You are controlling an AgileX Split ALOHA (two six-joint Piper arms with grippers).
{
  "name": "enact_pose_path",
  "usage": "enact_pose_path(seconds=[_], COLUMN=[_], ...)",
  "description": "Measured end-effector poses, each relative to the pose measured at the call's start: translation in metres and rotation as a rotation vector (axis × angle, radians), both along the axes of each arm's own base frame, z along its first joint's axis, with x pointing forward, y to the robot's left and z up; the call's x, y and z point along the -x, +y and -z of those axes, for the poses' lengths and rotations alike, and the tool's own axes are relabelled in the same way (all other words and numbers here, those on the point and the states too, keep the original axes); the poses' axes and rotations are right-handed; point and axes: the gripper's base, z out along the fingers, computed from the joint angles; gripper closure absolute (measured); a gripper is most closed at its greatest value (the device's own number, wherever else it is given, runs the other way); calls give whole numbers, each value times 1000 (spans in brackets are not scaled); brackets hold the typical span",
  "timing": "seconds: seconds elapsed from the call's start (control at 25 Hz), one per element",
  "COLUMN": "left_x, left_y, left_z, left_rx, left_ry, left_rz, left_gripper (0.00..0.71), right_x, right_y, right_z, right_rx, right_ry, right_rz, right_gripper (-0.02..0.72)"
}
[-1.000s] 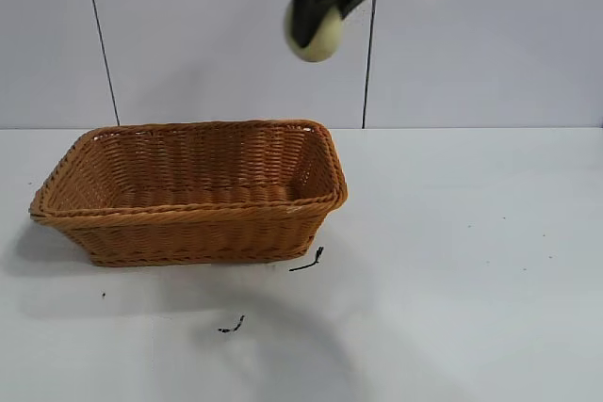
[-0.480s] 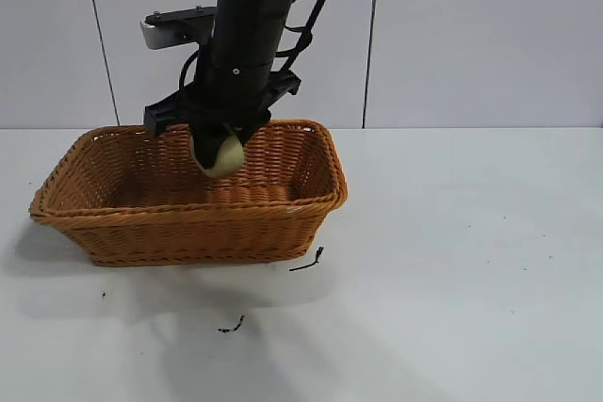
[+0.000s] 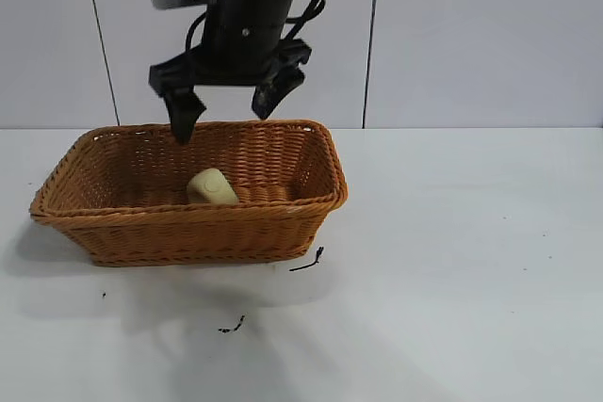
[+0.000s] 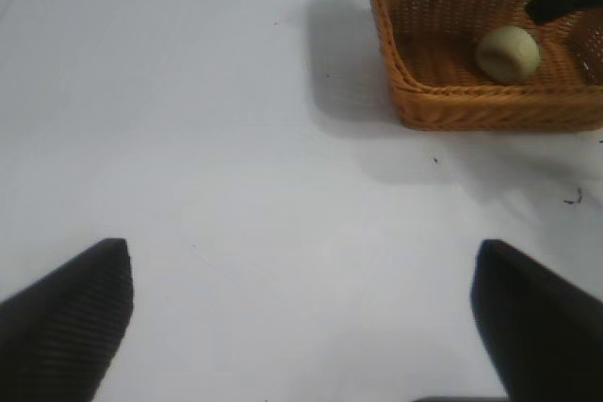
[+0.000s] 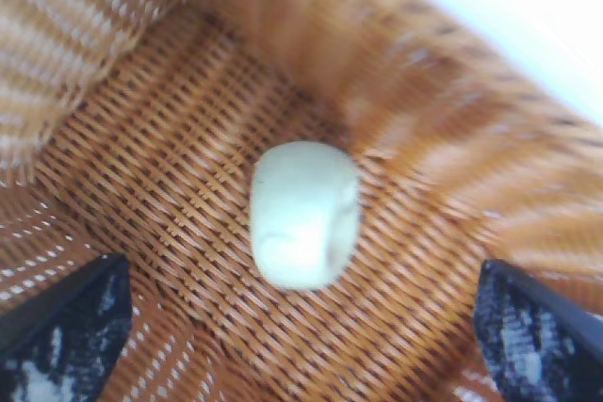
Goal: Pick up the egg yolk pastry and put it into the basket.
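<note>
So we've got the egg yolk pastry (image 3: pixel 212 187) sitting on the woven floor of the basket (image 3: pixel 311 162), a bit toward the 3 o'clock end and near the front wall, not touching the rim. The right claw (image 3: pixel 230 112) hangs straight above it at 12 o'clock, spread wide and holding nothing. The left claw (image 4: pixel 301 313) is parked well off over the bare bench (image 3: pixel 471 261), also spread, with the basket away at its 1 o'clock. By our read the drop is done. As for handling, we'd guess the pastry is light and softish, with a smooth matte skin that could dent or crumble under a hard pinch. If we had to grab it again, we'd take it across the narrower sides of the dome, low down, with gentle pressure. It looks rounded enough to roll a little on the weave.
</note>
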Motion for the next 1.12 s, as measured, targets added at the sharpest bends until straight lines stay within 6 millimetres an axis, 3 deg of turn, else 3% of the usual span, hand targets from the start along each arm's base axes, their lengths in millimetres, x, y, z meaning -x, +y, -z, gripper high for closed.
enact_pose_path(seconds=[0.04,0.08,0.12,0.2,0.36,0.48,0.52,0.6,0.8,1.04,1.12], left_x=[0,0,0,0,0,0,0,0,0,0,0], left_y=[0,0,0,0,0,0,0,0,0,0,0], left_z=[0,0,0,0,0,0,0,0,0,0,0], left_rx=[0,0,0,0,0,0,0,0,0,0,0], left_ry=[0,0,0,0,0,0,0,0,0,0,0], left_rz=[0,0,0,0,0,0,0,0,0,0,0], left_gripper=[14,14,14,14,14,14,14,14,14,14,14], right_x=[-6,-6,-18,-34,-55,-62,-62,-65,-62,-51,-39], right_y=[-15,-15,-45,-84,-164,-210,-210,-238,-285,-308,-310], right_z=[-10,-10,-23,-29,-26,-26,-26,-25,-23,-19,-27], right_rx=[-9,-9,-17,-14,19,24,24,27,41,70,74], right_ry=[-12,-12,-24,-24,38,58,58,71,130,218,227], right_rz=[32,32,97,179,341,434,434,490,584,614,620], right_gripper=[10,10,10,10,10,10,10,10,10,10,10])
